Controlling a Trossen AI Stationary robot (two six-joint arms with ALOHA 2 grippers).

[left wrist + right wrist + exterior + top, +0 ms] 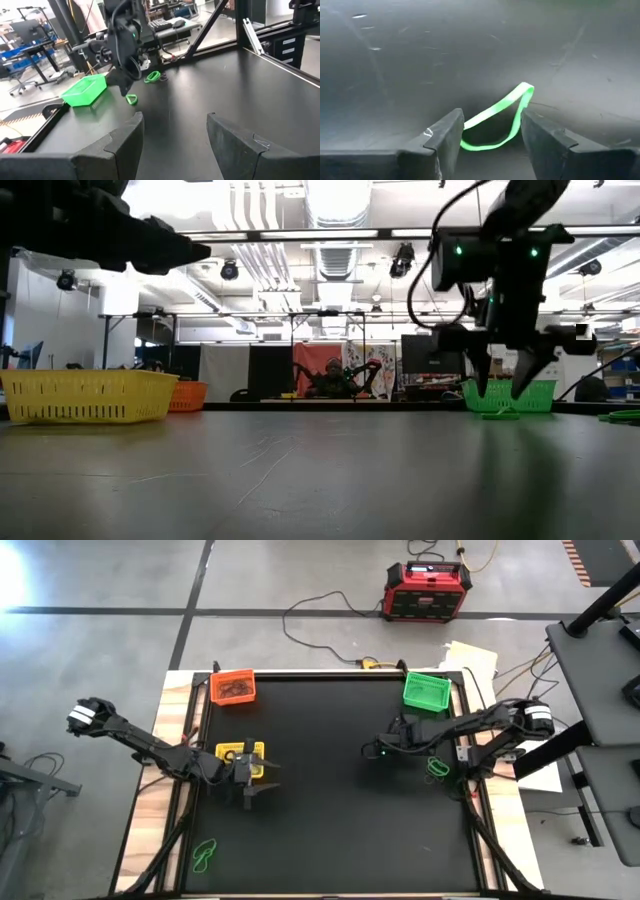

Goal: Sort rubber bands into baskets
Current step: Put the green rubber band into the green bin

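Observation:
My right gripper (372,750) (500,392) is open at mid-table, just above the black table. A green rubber band (497,120) (131,99) lies on the table between and below its fingers. My left gripper (252,783) (175,135) is open and empty just near of the yellow basket (240,753) (88,395). The orange basket (233,687) at the far left holds dark bands. The green basket (425,691) (85,91) stands at the far right. More green bands lie at the right (437,766) (153,76) and near left (205,857).
A red-and-black box (425,590) and cables lie on the floor beyond the far edge. Black frame rails (470,790) run along the table's sides. White papers (470,658) lie at the far right corner.

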